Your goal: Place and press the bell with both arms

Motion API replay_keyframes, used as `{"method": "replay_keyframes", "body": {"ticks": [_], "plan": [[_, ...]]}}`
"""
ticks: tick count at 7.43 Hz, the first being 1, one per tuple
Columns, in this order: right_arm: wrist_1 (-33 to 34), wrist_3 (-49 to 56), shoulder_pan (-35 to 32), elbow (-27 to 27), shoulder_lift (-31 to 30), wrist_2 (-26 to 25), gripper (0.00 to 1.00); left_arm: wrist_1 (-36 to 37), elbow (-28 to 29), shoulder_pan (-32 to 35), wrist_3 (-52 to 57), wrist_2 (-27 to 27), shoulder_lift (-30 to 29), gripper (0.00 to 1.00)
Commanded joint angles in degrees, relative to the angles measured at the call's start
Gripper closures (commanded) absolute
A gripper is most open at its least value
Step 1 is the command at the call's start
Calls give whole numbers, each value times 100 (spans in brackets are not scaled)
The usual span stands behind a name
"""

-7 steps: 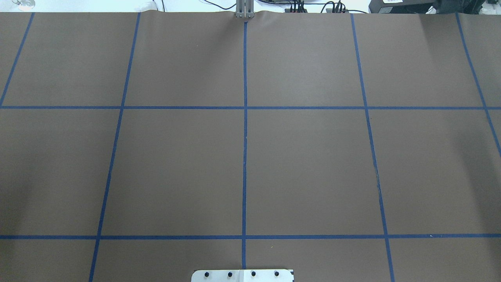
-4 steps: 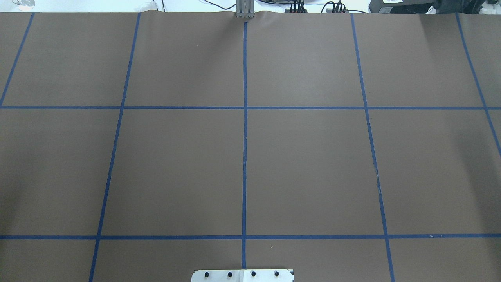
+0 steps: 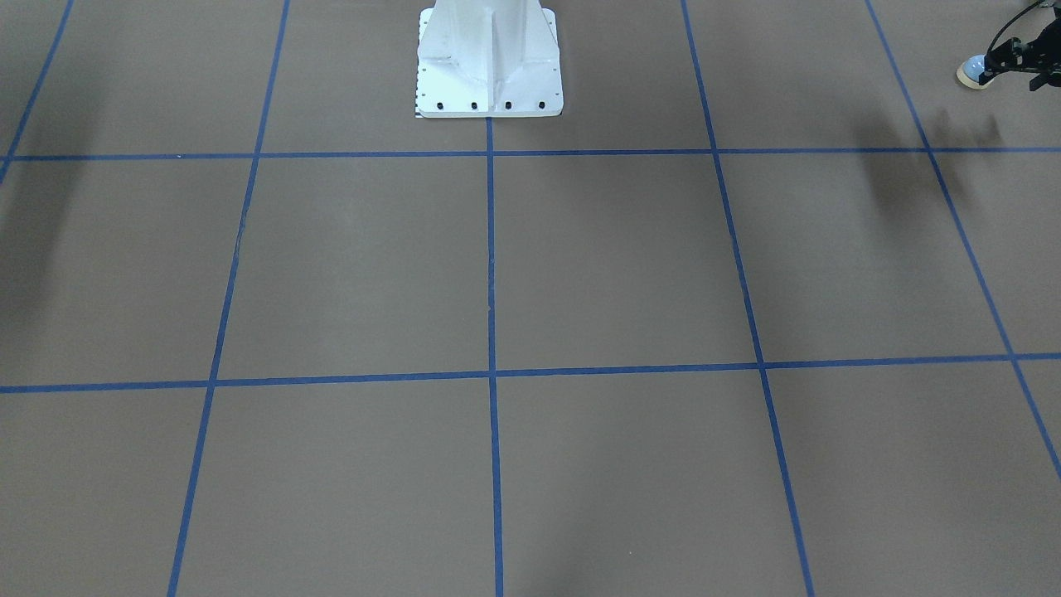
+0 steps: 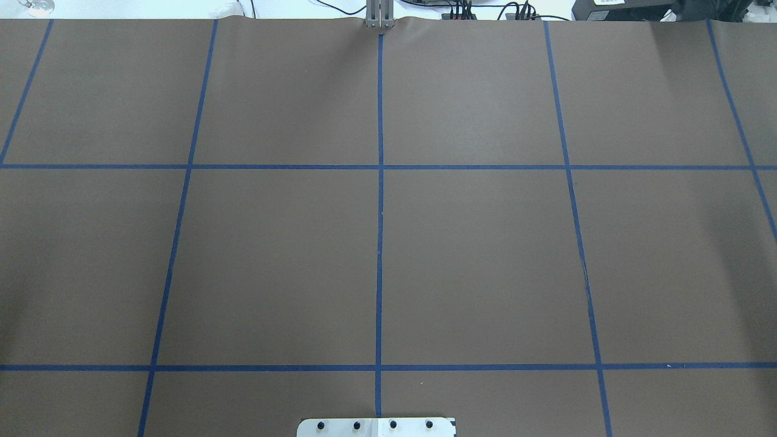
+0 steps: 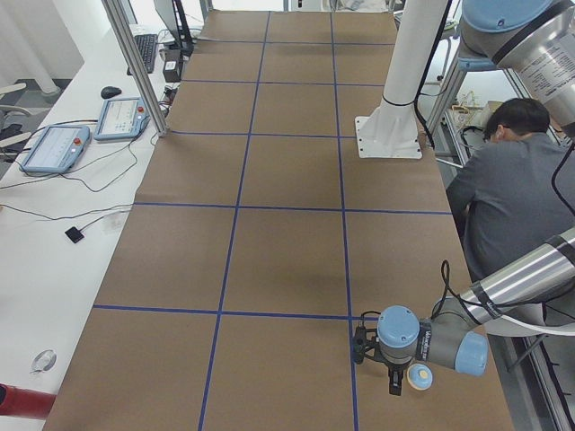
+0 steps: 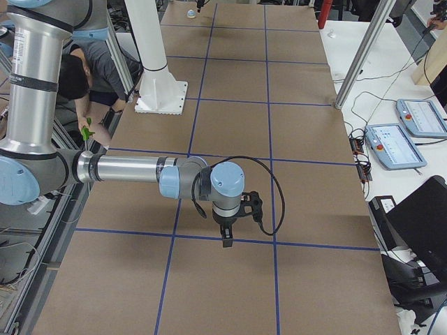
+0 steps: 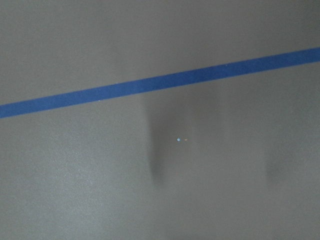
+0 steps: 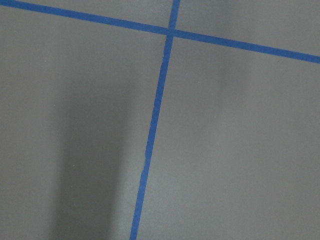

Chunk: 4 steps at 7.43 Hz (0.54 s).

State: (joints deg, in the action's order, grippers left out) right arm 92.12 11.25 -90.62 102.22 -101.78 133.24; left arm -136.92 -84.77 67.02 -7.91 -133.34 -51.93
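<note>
The bell (image 3: 971,73) is at the table's (image 3: 613,265) end on the robot's own left, near the left gripper (image 3: 995,66) and well apart from the right gripper (image 6: 225,239), which hangs over the grid nearer the middle; the step in hand looks like getting the bell into place, so the left arm should bring it inward to a square both arms can reach, set it flat on its cream base with the button up, and let go cleanly; the press then wants a centred, straight-down touch so the bell does not skid on the paper. The left fingers are spread, not pinching the bell; they are small and cut by the frame edge in the front view; the bell rests on the paper; the right gripper shows only from the side, so its state cannot be told; the overhead view holds neither arm nor bell; both wrist views show only paper, tape and shadow.
</note>
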Motion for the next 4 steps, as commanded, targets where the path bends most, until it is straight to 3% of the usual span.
{"method": "replay_keyframes", "body": {"ticks": [1, 4], "plan": [[-1, 0, 0, 0, 0, 1, 0, 7, 75, -233, 0, -112, -1, 0], [-1, 9, 0, 0, 0, 1, 0, 16, 267, -506, 0, -254, -10, 0]]}}
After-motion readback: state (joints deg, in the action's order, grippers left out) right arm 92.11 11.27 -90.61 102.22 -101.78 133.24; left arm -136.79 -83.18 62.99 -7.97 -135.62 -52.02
